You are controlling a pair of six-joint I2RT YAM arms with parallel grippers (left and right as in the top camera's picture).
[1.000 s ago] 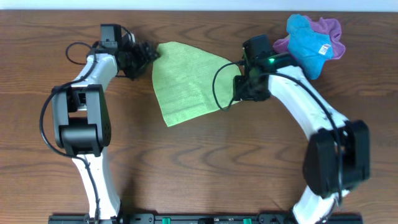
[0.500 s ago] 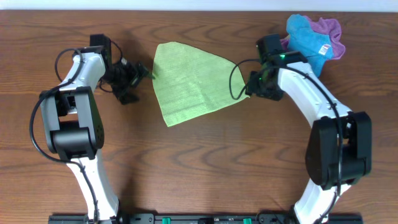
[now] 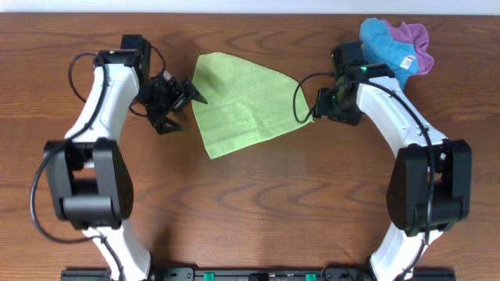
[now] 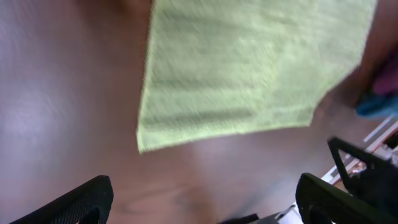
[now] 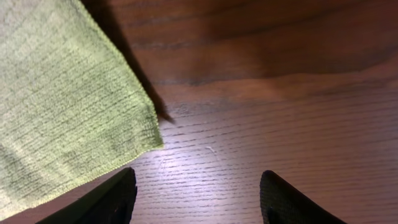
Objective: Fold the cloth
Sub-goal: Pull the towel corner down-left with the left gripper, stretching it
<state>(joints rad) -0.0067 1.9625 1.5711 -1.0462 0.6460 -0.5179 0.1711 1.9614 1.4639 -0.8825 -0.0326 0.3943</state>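
The lime yellow-green cloth (image 3: 238, 101) lies flat on the wooden table, wide at the back and narrowing toward its front corner. My left gripper (image 3: 186, 108) hovers just left of its left edge. It is open with nothing between the fingers. The left wrist view shows the cloth (image 4: 249, 68) ahead of the left gripper (image 4: 202, 202), over bare wood. My right gripper (image 3: 314, 111) is open beside the cloth's right corner. In the right wrist view that corner of the cloth (image 5: 56, 99) sits up and left of the right gripper (image 5: 198, 199), untouched.
A bright blue cloth (image 3: 387, 47) with a white tag lies bunched on a purple cloth (image 3: 416, 35) at the back right, close behind the right arm. Bare wood surrounds the green cloth.
The left gripper left the cloth's back-left corner and swung up and toward the front beside its left edge. The right gripper drew back rightward off the right corner and opened wider. The cloth stayed put.
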